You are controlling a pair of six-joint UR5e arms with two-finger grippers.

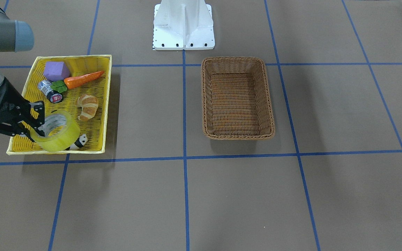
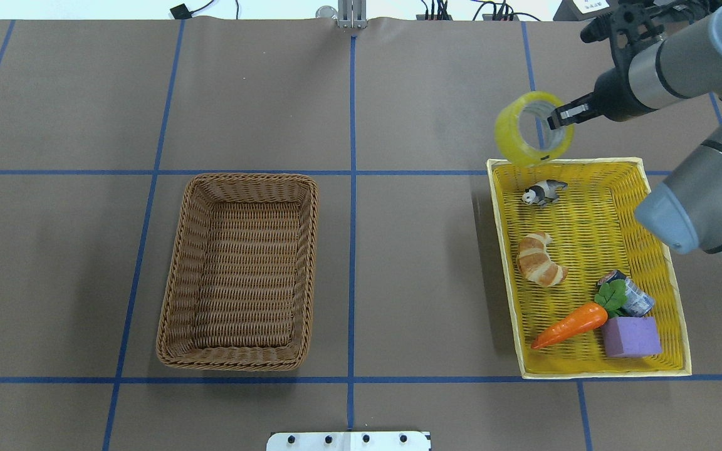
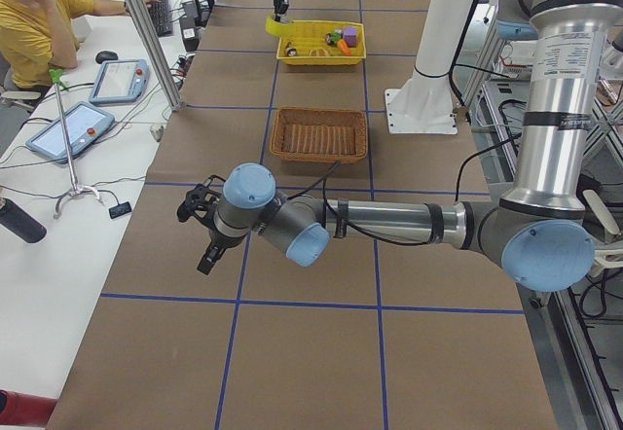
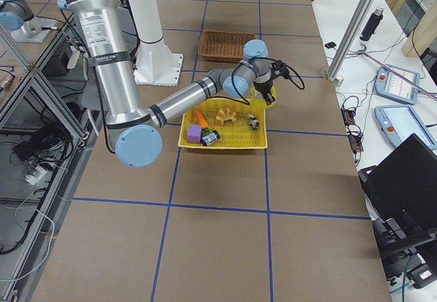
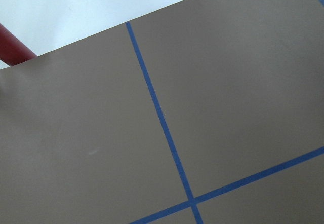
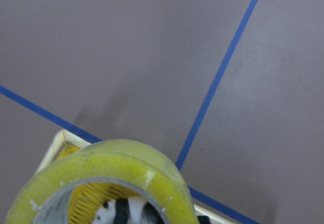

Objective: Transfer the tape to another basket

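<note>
My right gripper (image 2: 560, 118) is shut on the rim of the yellow tape roll (image 2: 526, 134), one finger inside the white core. It holds the roll in the air over the far end of the yellow tray (image 2: 605, 374). The roll also shows in the front view (image 1: 59, 135) and fills the bottom of the right wrist view (image 6: 114, 176). The brown wicker basket (image 2: 251, 181) stands empty at the table's middle left, well apart from the roll. My left gripper (image 3: 206, 253) shows only in the left side view, over bare table; I cannot tell if it is open.
The yellow tray holds a panda toy (image 2: 543, 192), a croissant (image 2: 539, 258), a carrot (image 2: 571, 326), a purple block (image 2: 630, 336) and a silver can (image 2: 633, 295). The white robot base (image 1: 183, 24) stands near the basket. Blue tape lines cross the brown table.
</note>
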